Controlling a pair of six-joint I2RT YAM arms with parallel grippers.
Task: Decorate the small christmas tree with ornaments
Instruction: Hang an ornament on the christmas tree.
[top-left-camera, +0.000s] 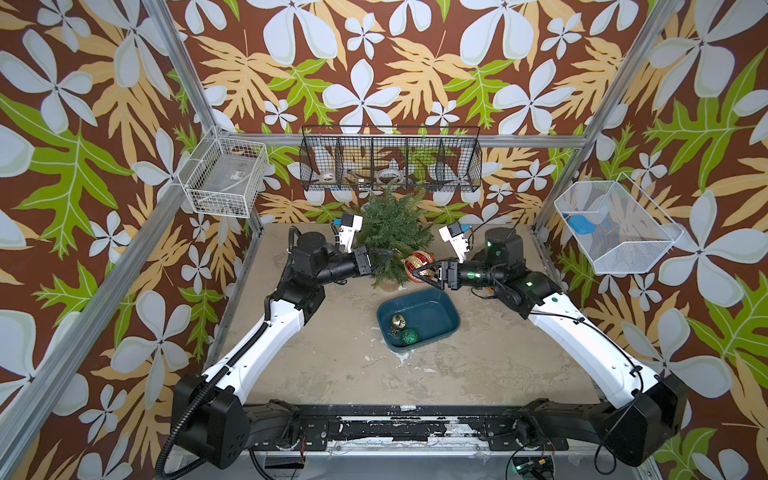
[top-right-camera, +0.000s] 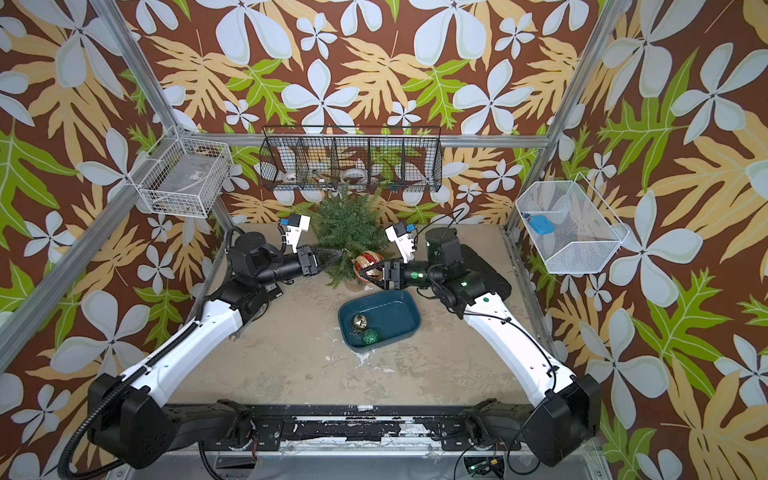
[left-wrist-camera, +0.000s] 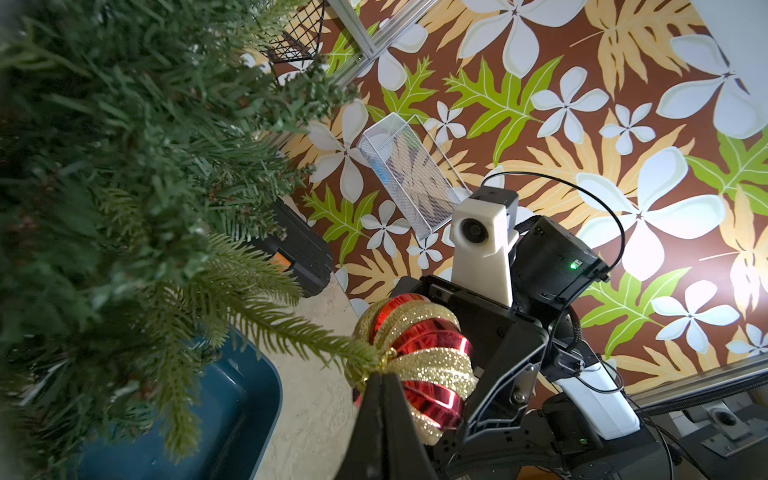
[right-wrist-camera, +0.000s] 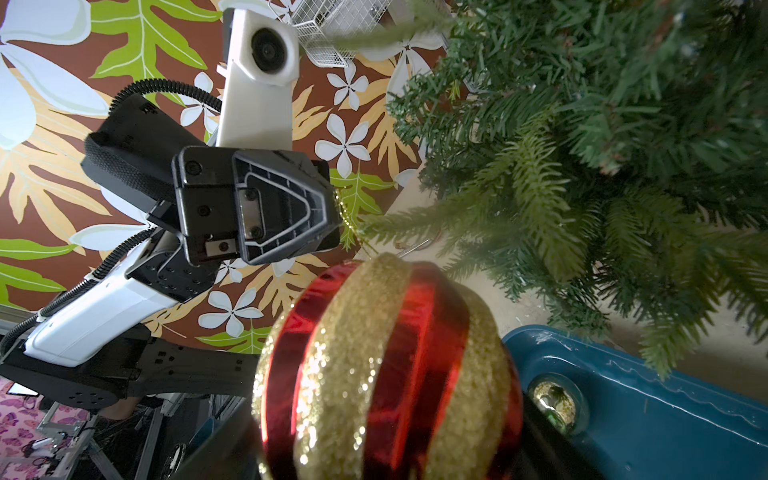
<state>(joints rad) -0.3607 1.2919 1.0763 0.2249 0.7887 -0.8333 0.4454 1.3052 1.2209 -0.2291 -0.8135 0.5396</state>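
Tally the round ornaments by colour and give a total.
Red and gold striped glitter ball, held in the right gripper: 1
Shiny gold ball, in the blue plastic tub: 1
Glittery green ball, in the same tub: 1
Total: 3

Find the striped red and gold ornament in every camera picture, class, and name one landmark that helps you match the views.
Top views: the striped ornament sits mid-picture, at the small christmas tree's lower right edge, in the right pincer.
Left wrist: low, right of centre.
Right wrist: bottom centre, large.
Shared landmark: the blue tub.
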